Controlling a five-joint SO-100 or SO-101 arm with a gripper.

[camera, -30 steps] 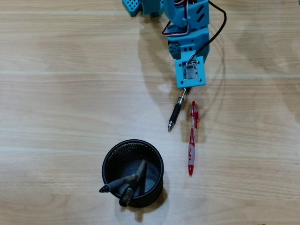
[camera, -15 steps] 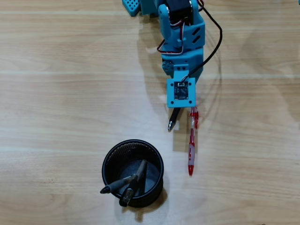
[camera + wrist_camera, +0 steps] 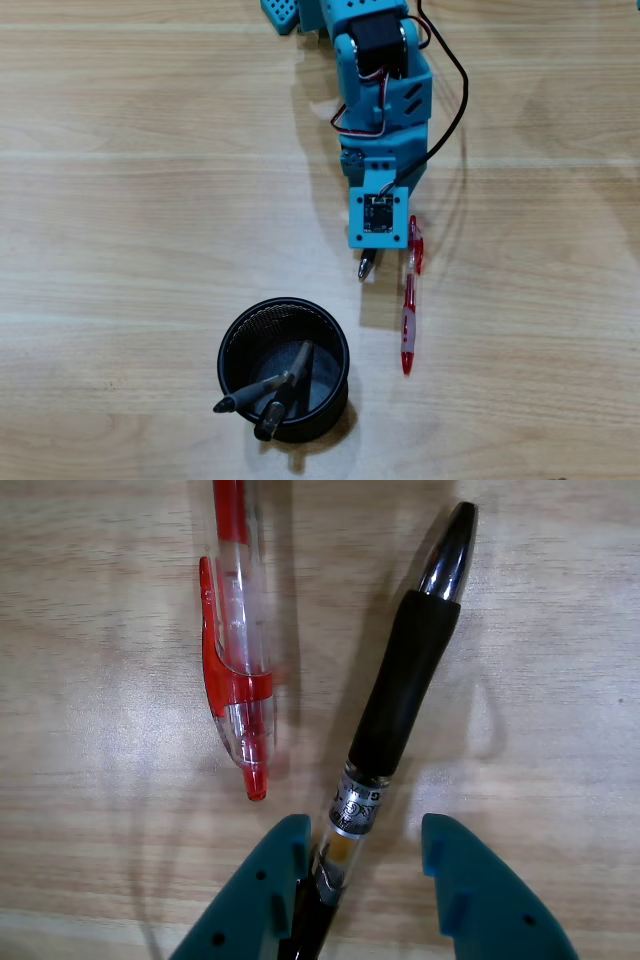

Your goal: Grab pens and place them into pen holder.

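Arm (image 3: 380, 90) hides most of the black pen (image 3: 400, 700) in overhead view; only its tip (image 3: 366, 266) shows. Gripper (image 3: 365, 845), spread around its barrel, has moved lower. Red pen (image 3: 409, 300) lies beside; pen holder (image 3: 284, 368) holds two pens (image 3: 270, 392).

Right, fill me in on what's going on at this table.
A blue arm is going after a black pen lying on the wooden table. Its gripper is open, with the fingers on either side of the pen's barrel, not yet closed. A red pen lies right beside it, untouched. The mesh pen holder nearby already has two dark pens leaning in it.
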